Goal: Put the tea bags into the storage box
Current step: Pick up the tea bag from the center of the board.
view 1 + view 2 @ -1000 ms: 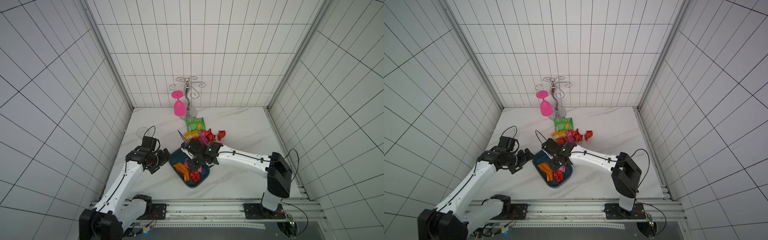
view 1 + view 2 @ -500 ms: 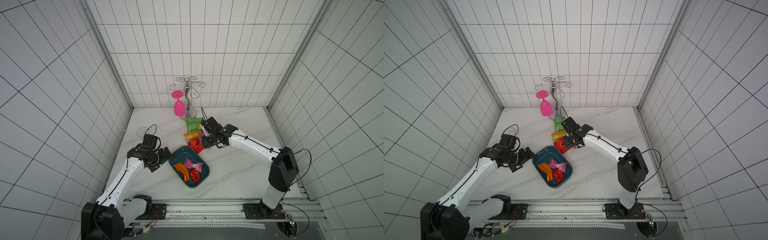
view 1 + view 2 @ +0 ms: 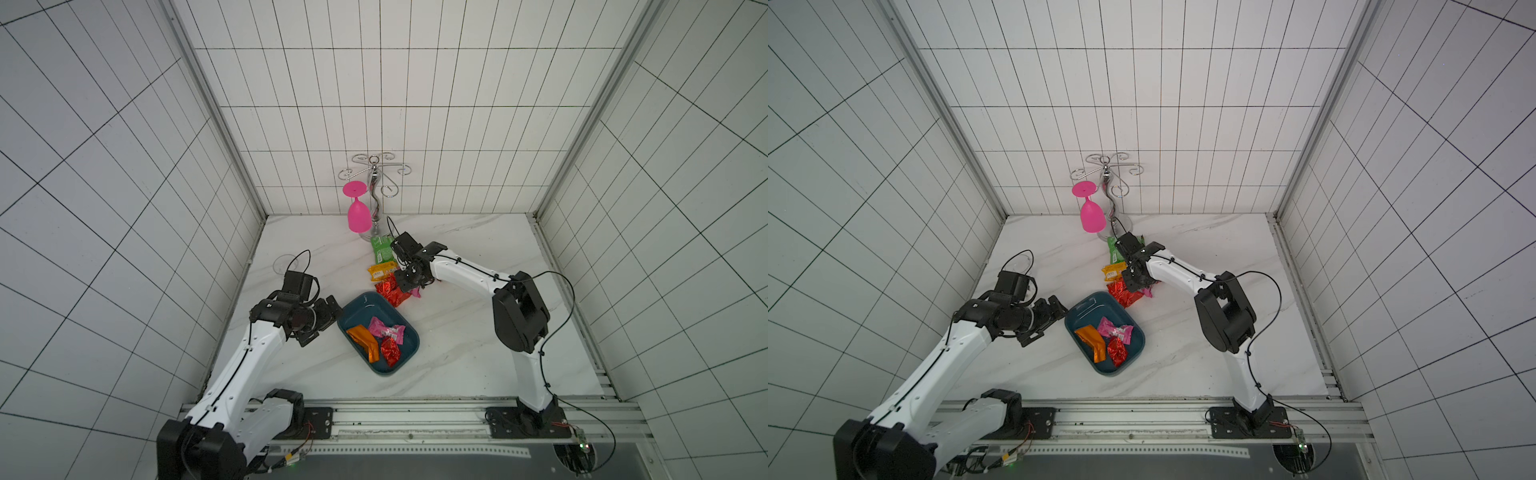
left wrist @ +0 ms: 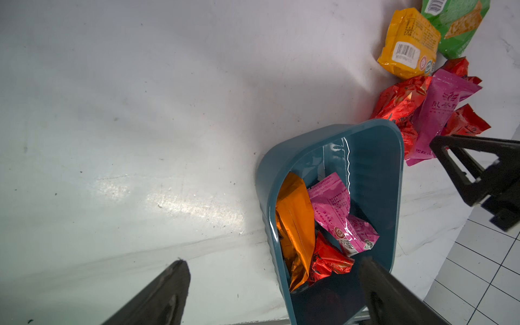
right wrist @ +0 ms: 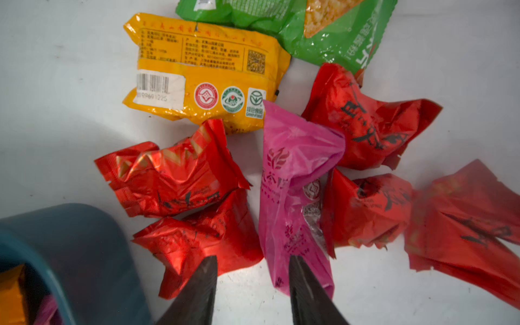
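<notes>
The teal storage box [image 3: 365,307] [image 3: 1092,307] lies mid-table, holding an orange tea bag [image 3: 365,338], a pink one [image 3: 386,330] and a red one [image 3: 390,351]. Just behind it is a pile of loose tea bags: several red [image 5: 174,174], one pink [image 5: 292,180], one yellow [image 5: 202,76]. My right gripper [image 5: 252,259] [image 3: 405,284] hangs open low over the pile's near edge, one fingertip by a red sachet and one over the pink one, with nothing between them. My left gripper [image 4: 273,260] [image 3: 326,322] stands open beside the box's left end.
A green snack packet [image 3: 382,247] lies behind the pile. A chrome glass rack [image 3: 376,183] at the back wall carries an upside-down pink wine glass [image 3: 358,216]. Tiled walls close in left, right and back. A rail runs along the front edge.
My right arm was over the box a second ago and has swung back to the pile; a pink sachet now lies in the box. The left arm has barely moved.
</notes>
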